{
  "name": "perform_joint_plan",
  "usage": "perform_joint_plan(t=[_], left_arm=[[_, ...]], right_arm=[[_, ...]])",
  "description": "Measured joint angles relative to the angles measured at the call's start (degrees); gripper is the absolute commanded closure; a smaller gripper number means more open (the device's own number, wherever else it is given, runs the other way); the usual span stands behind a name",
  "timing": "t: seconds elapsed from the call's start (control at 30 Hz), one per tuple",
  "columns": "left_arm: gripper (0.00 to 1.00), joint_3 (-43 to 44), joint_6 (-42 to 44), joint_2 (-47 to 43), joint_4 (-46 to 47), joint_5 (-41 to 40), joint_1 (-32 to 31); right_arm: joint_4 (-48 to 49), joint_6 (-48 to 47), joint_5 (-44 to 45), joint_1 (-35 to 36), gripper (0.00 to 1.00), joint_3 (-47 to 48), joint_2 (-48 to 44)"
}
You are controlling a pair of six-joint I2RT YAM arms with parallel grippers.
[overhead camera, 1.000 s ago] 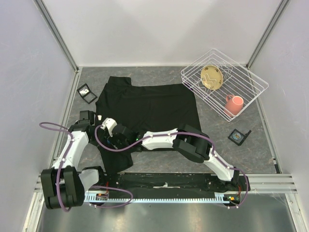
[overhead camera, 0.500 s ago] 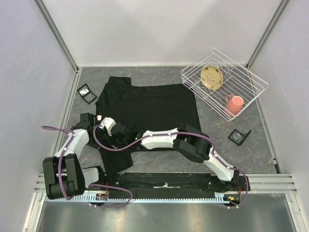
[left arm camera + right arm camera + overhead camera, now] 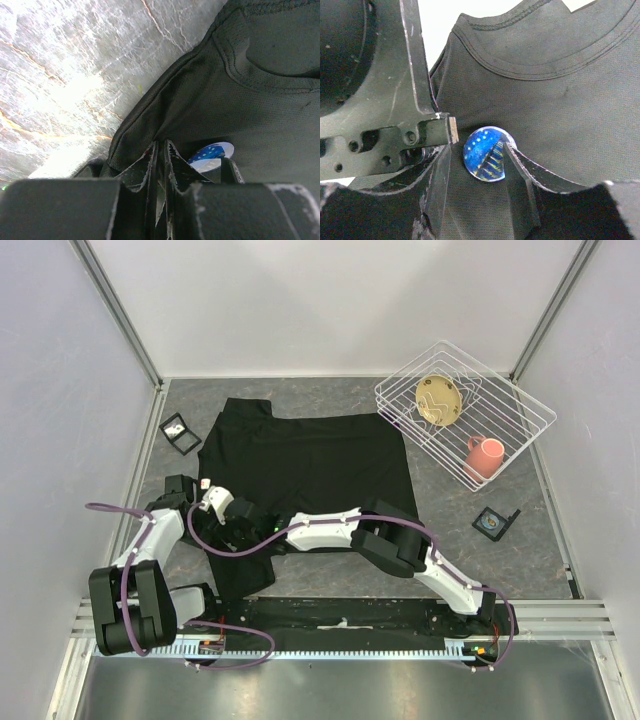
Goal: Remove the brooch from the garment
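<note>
The garment (image 3: 300, 455) is a black T-shirt spread flat on the grey table. The brooch (image 3: 485, 152) is a round blue disc with pale dots and yellow streaks, lying on the fabric below the collar; it also shows in the left wrist view (image 3: 212, 151), and the arms hide it from above. My right gripper (image 3: 476, 150) is open astride the brooch, its right finger over the disc's edge and its left finger apart from it. My left gripper (image 3: 161, 146) is shut on a raised fold of the garment just beside the brooch. Both grippers meet at the shirt's near left (image 3: 215, 512).
A white wire rack (image 3: 520, 425) at the back right holds a tan plate (image 3: 438, 400) and a pink mug (image 3: 485, 455). A small black-framed item (image 3: 180, 432) lies left of the shirt, and another (image 3: 495, 522) lies right of it.
My right gripper has slid a little to the left and its jaws have spread wider. The left gripper's jaws have drawn closer together, and its arm has settled lower.
</note>
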Motion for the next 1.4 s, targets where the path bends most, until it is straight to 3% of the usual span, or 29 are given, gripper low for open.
perform_joint_plan(t=[0.4, 0.77, 0.9, 1.4], left_arm=[[0.85, -0.6, 0.0, -0.9, 0.4, 0.1, 0.0], [0.85, -0.8, 0.0, -1.2, 0.5, 0.3, 0.0], [0.86, -0.8, 0.0, -1.2, 0.5, 0.5, 0.0], [0.84, -1.0, 0.0, -2.9, -1.0, 2.0, 0.0]], right_arm=[[0.5, -1.4, 3.1, 0.8, 0.42, 0.1, 0.6], [1.7, -0.3, 8.1, 1.6, 0.60, -0.5, 0.7], [3.0, 3.1, 8.7, 1.6, 0.67, -0.5, 0.7], [13.8, 18.9, 4.8, -1.9, 0.68, -11.3, -3.8]])
